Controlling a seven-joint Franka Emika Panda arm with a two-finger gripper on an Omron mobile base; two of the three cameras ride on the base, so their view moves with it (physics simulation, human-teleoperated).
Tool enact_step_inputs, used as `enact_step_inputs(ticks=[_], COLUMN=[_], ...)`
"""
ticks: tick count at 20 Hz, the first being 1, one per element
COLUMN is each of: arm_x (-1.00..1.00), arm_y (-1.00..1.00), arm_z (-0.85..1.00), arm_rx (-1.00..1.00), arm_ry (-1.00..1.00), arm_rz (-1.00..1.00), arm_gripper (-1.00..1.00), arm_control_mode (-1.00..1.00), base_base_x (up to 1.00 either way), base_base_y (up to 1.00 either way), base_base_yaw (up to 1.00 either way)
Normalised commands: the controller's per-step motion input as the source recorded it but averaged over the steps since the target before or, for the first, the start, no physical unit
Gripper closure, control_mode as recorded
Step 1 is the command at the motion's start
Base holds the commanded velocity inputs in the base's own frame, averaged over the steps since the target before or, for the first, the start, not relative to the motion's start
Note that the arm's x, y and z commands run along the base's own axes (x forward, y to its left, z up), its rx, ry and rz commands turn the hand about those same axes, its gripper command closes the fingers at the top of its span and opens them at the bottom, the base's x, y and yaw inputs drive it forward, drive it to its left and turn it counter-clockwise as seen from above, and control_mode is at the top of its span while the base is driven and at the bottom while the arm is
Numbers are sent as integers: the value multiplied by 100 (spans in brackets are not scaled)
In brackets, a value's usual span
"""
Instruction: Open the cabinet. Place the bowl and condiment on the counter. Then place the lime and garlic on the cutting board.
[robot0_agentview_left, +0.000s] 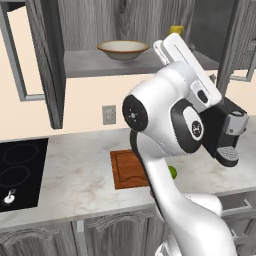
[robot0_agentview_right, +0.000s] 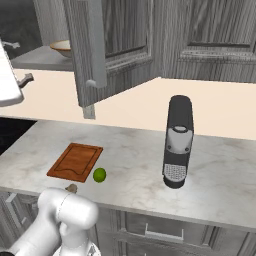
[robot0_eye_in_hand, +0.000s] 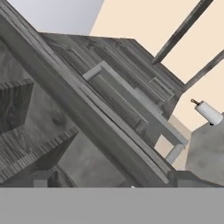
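— Cabinet (robot0_agentview_left: 45, 60)?
— Open, both doors swung out; left door edge-on in the left base view, right door (robot0_agentview_right: 92, 50) hanging forward in the right base view.

— Bowl (robot0_agentview_left: 123, 49) and condiment (robot0_agentview_left: 176, 31)?
— On the cabinet shelf. Bowl upright near the shelf's front edge, left of the raised arm. Condiment further right and deeper in, mostly hidden behind the white forearm — just a yellow top peeking out.

— Pincer?
— Up at shelf height, inside the open cabinet mouth. Finger tips (robot0_eye_in_hand: 43, 178) at the bottom of the hand view, set far apart, spread wide, nothing between them. Facing the cabinet's grey wood and the right door's handle (robot0_eye_in_hand: 131, 98). Cannot tell how near to the bowl or the bottle; neither seen between the tips.

— Things below?
— Cutting board (robot0_agentview_right: 76, 161) flat on the counter (robot0_agentview_right: 135, 150), bare. Lime (robot0_agentview_right: 99, 174) on the counter just beside the board's right front corner, apart from it. Garlic (robot0_agentview_right: 71, 188) near the counter's front edge, partly hidden behind the arm's joint. All well below the pincer.

— Else?
— Coffee machine (robot0_agentview_right: 177, 142) upright to the right; cooktop (robot0_agentview_left: 20, 170) to the left.
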Motion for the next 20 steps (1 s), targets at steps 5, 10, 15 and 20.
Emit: enact_step_inputs(ticks=[5,10,15,20], arm_x=[21,14,16,20], arm_y=[-1,-2,-5,-21], arm_z=[0,0,0,0], arm_rx=[8,9,6,3], arm_ry=[0,-4,-7,-5], arm_rz=[0,-3,-8,-9], arm_gripper=[-100,-100,-100,-100], arm_control_mode=[-100,-100,-100,-100], base_base_x=[0,0,0,0], base_base_y=[0,0,0,0], base_base_yaw=[0,0,0,0])
